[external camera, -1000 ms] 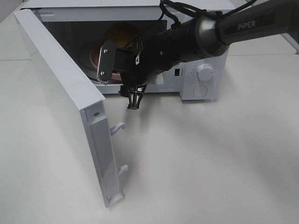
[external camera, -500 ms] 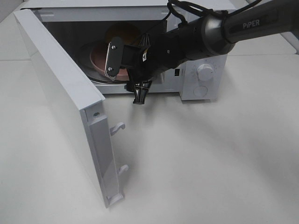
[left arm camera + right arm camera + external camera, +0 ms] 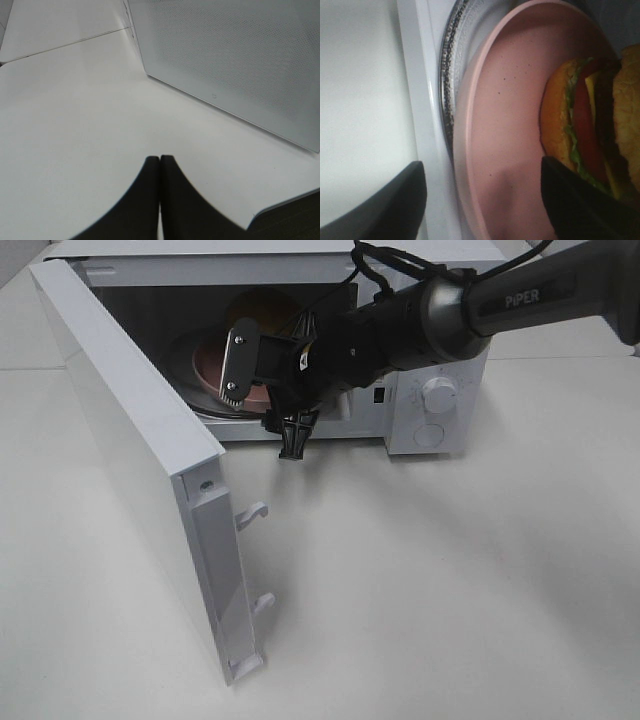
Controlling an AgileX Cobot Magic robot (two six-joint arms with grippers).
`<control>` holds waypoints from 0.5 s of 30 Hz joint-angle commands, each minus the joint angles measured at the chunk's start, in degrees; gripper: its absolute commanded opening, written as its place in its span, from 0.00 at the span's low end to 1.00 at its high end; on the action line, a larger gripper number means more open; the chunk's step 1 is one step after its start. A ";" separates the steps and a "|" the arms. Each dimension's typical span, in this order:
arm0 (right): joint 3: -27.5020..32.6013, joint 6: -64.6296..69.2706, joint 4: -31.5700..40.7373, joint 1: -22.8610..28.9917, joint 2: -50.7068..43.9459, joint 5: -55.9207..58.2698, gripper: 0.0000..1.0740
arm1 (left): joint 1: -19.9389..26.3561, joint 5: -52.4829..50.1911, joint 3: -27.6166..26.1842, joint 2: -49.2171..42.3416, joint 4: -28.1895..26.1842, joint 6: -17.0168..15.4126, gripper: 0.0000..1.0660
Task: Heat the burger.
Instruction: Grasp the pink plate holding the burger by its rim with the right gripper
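Right end effector (image 3: 261,425) at the same height as before

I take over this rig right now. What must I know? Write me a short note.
Left pincer: shut, empty, above the table beside the outer face of the door.
Right pincer: open, empty, at the microwave opening, near the plate's rim.
Burger: on the pink plate, inside the microwave.
Done: burger is inside.
Left: pull the right arm out, shut the open door, turn the knob to start.
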 commanded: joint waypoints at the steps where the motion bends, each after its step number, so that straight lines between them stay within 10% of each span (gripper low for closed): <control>1: -2.01 0.86 -0.52 -0.11 1.38 0.06 0.57 | 0.23 -0.69 0.17 -1.20 -0.40 -0.34 0.00; 15: -2.01 2.18 -0.52 -0.11 2.92 0.11 0.38 | 0.23 -0.69 0.17 -1.20 -0.34 -0.40 0.00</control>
